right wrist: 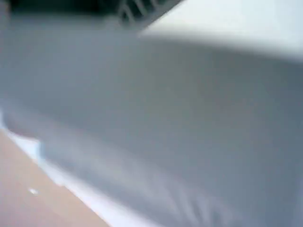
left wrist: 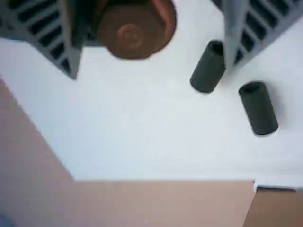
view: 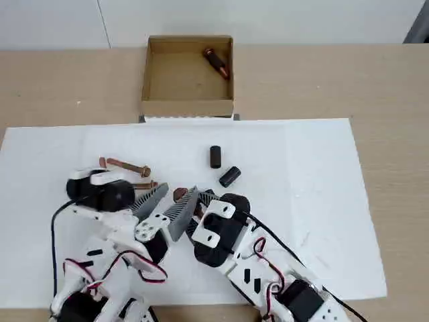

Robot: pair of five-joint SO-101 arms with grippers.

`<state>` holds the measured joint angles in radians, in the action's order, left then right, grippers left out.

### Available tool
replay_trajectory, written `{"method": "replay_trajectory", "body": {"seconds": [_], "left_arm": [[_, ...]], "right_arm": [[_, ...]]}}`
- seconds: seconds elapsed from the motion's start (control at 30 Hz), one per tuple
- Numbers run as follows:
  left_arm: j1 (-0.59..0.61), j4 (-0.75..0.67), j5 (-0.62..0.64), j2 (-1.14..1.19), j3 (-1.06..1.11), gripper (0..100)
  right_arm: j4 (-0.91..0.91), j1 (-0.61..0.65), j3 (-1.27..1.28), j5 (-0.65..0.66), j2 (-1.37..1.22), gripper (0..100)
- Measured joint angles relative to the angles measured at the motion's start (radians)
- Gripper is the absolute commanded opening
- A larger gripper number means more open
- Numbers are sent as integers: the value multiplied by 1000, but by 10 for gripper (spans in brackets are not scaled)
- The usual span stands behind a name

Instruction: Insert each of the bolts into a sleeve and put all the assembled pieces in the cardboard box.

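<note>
One copper-coloured metal bolt shows head-on inside the left gripper, close against one ribbed grey finger and apart from the other. That claw is spread wide, so I judge it frames the bolt and does not clamp it. Two short black cylindrical sleeves lie just ahead on the white paper sheet, probably lined up for insertion. Three other loose bolts lie beside the left arm. Farther off, the brown cardboard box holds one assembled piece. The right gripper sits alongside; I cannot tell its state.
</note>
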<state>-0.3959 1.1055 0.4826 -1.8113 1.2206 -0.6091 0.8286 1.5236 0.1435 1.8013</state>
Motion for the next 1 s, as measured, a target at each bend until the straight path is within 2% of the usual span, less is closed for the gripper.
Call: {"method": "replay_trajectory", "body": {"seconds": [0.23,0.4,0.57,0.73,1.0], "left_arm": [[0,0,-31,0,-84,3],[49,0,-107,0,-106,6],[219,0,-212,0,-101,6],[376,0,-316,-2,21,6],[430,0,-338,0,222,6]], "right_arm": [[5,-51,5,0,0,3],[5,-74,15,0,0,3],[5,-173,74,0,0,3],[0,-270,80,-64,0,3],[-163,-284,-54,-199,-52,3]]}}
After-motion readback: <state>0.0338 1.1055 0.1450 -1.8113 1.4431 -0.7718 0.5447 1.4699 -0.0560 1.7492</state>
